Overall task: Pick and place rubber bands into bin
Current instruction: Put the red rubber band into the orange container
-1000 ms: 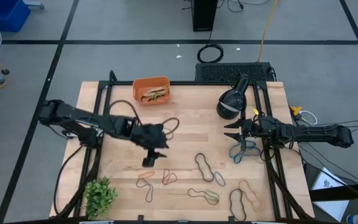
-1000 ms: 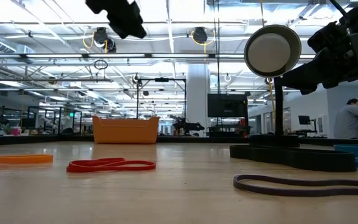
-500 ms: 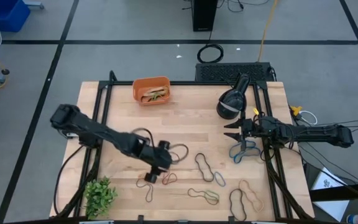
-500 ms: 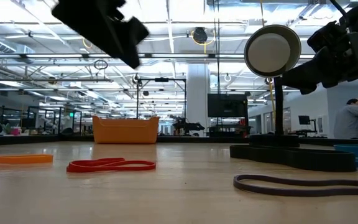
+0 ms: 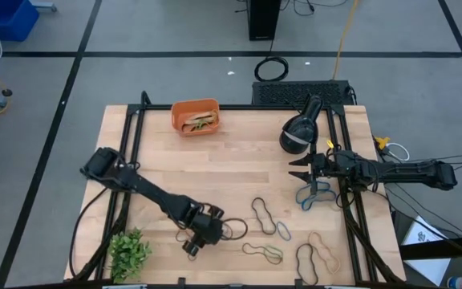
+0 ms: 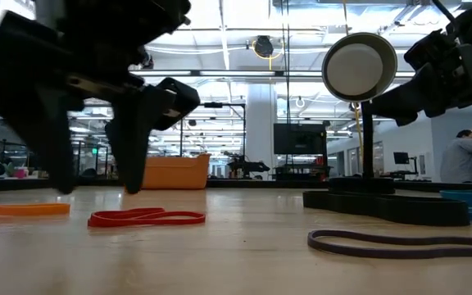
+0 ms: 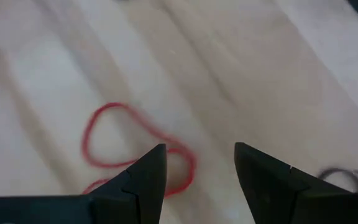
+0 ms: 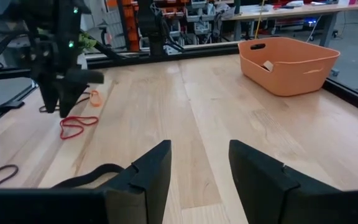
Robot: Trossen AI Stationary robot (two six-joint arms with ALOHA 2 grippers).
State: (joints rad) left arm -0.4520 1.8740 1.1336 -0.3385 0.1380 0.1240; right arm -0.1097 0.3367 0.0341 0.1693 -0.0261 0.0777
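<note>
My left gripper (image 5: 192,245) is open and points down close over the table near its near edge. A red rubber band (image 7: 135,158) lies flat on the wood just past its fingertips, and in the low view (image 6: 146,217) it lies farther from the camera than the fingers. An orange band (image 6: 19,209) lies beside it. More bands, black (image 5: 263,215), green-tan (image 5: 263,253) and blue (image 5: 311,193), lie on the right half. The orange bin (image 5: 195,117) stands at the far edge with something tan and green inside. My right gripper (image 5: 299,170) is open and empty at the right, above the blue band.
A black stand with a round head (image 5: 299,132) is at the far right of the table, next to my right arm. A small green plant (image 5: 127,253) sits at the near left corner. Bare wood (image 5: 239,152) lies between the bin and the bands.
My left gripper has gone toward the table's near edge and down, from mid-table to just over the red and orange bands, with its fingers now pointing down at the wood. The bands lie where they were.
</note>
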